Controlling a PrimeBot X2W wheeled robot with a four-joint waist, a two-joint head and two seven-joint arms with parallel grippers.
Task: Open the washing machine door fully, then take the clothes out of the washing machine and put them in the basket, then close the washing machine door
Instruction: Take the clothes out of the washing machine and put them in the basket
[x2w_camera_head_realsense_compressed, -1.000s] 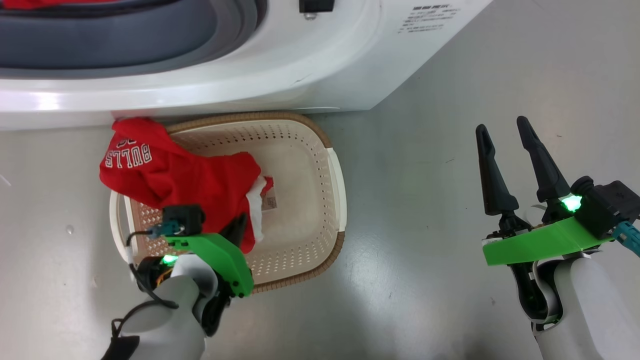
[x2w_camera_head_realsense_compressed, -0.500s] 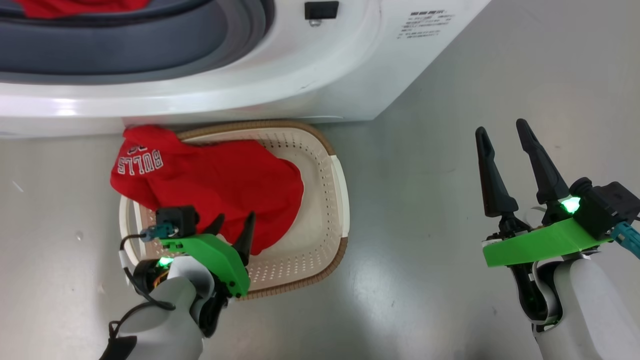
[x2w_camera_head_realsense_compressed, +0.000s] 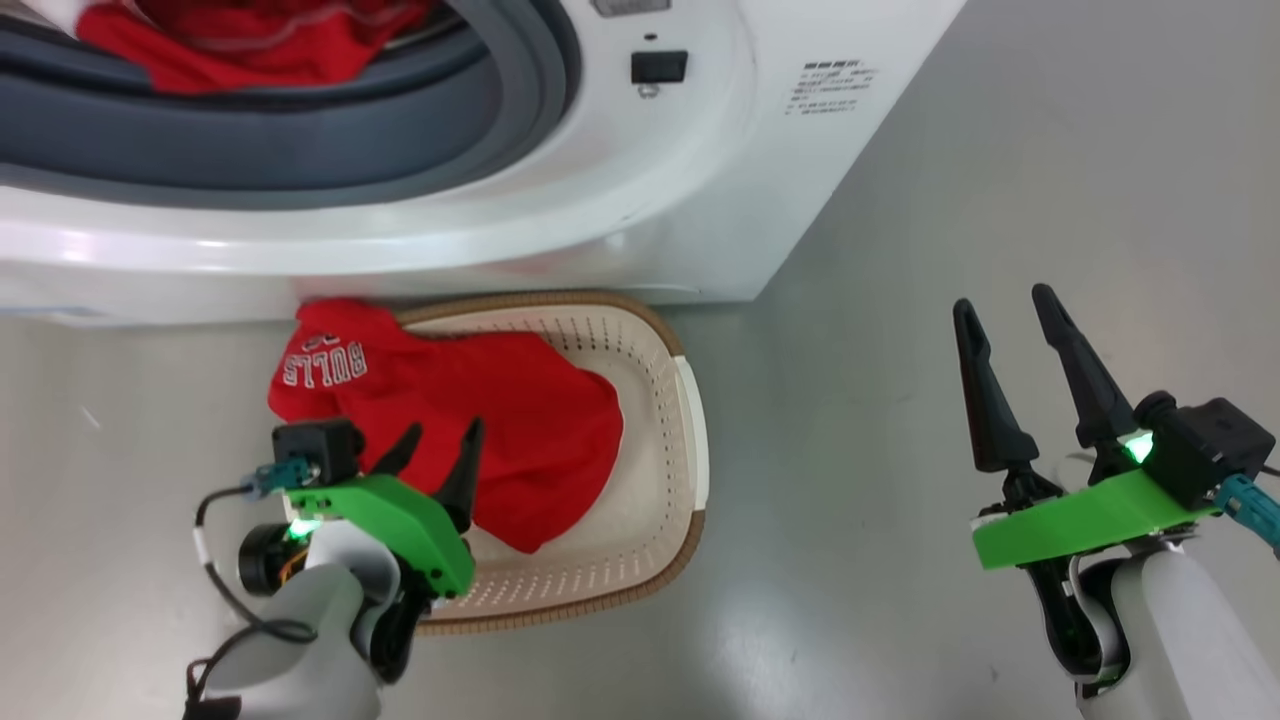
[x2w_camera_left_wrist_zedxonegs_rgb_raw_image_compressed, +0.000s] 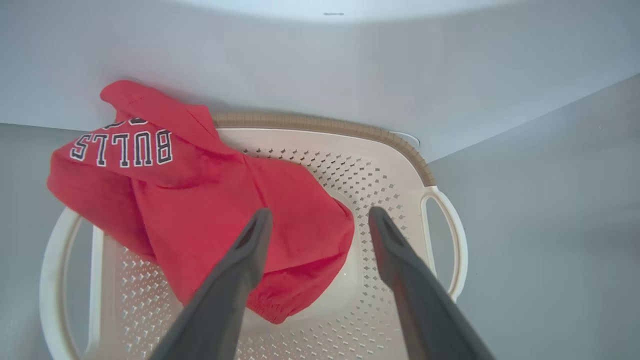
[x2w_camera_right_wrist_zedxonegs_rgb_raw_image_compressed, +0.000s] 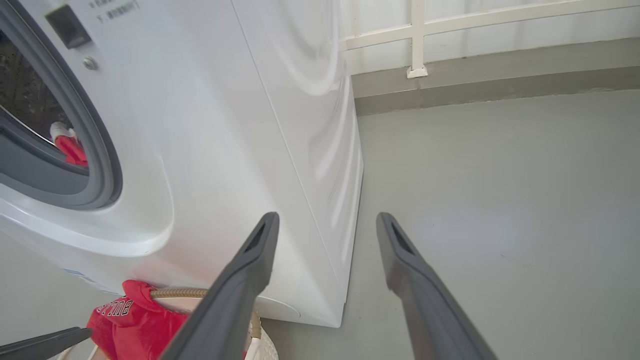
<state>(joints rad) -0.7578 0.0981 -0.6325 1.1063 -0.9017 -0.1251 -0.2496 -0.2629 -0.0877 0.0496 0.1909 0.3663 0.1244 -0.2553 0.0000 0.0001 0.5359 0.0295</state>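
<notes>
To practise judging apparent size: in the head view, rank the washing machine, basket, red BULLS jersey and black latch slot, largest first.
1. washing machine, though cropped by the frame
2. basket
3. red BULLS jersey, nearly basket-sized, hanging over its rim
4. black latch slot

The red jersey (x2w_camera_left_wrist_zedxonegs_rgb_raw_image_compressed: 200, 210) drapes over the basket (x2w_camera_left_wrist_zedxonegs_rgb_raw_image_compressed: 350, 131) at its upper-left rim, lettering upside down. At lower left, the left gripper (x2w_camera_left_wrist_zedxonegs_rgb_raw_image_compressed: 320, 214) hangs above it, fingers spread, empty.
</notes>
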